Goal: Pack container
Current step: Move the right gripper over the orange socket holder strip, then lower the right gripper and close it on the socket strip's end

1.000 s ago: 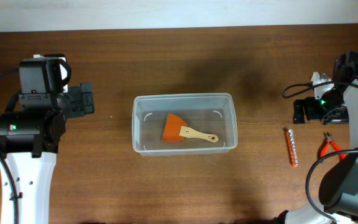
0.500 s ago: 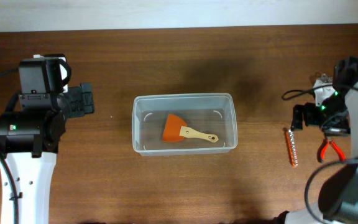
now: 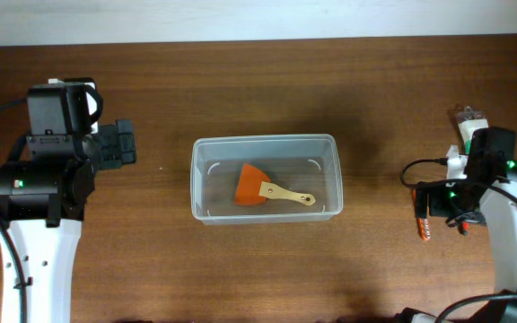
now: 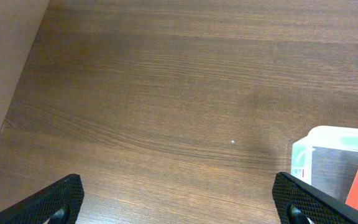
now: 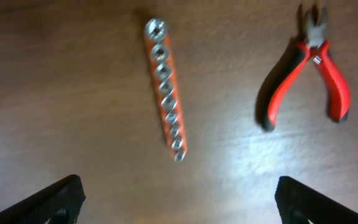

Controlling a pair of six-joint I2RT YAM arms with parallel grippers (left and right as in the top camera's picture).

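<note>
Moved nearer since the earlier view, the right gripper is positioned above the orange socket rail, its jaws spread wide and nothing held. The container is seen at the centre of the table, with an orange scraper lying inside. Red-handled pliers are shown near the rail. The left gripper, jaws likewise spread, is held well apart to the container's left.

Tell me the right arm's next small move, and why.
Probably lower the right gripper onto the orange socket rail: its jaws stand wide open and hold nothing, the rail lies just ahead between them on the table, and the container holds only the scraper.
</note>
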